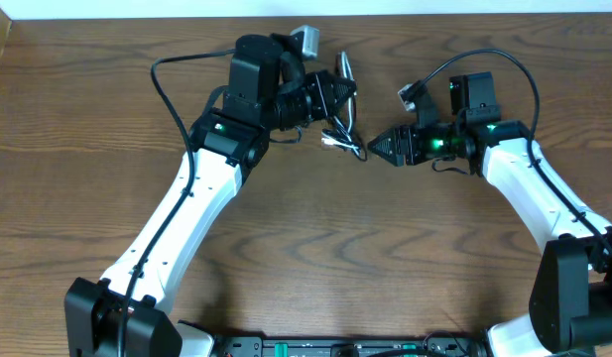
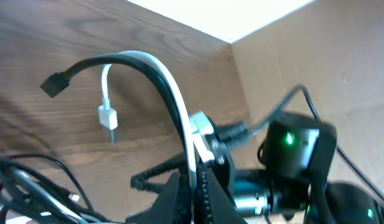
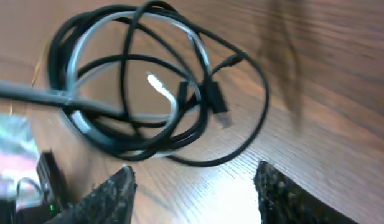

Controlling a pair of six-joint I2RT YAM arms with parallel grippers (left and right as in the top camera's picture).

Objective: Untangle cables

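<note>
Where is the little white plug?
In the left wrist view, the white plug dangles left of centre, beside the black plug, on cables arching from the left gripper.

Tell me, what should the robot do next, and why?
Probably ease the open right claw forward to pinch a loop of the black cable: the left claw already grips the cables, and the white cable coils inside the black loops ahead.

Black cable (image 3: 265, 112): thin, long, wound in several loose overlapping loops hanging above the wood surface; small dark plug (image 3: 221, 115) lying inside the coil; second black plug (image 2: 55, 84) raised on an arched stretch, hanging free. White cable (image 2: 173, 87): shorter, interlaced with the black loops, arched alongside the black cord; white plug (image 2: 106, 116) dangling straight down.
</note>
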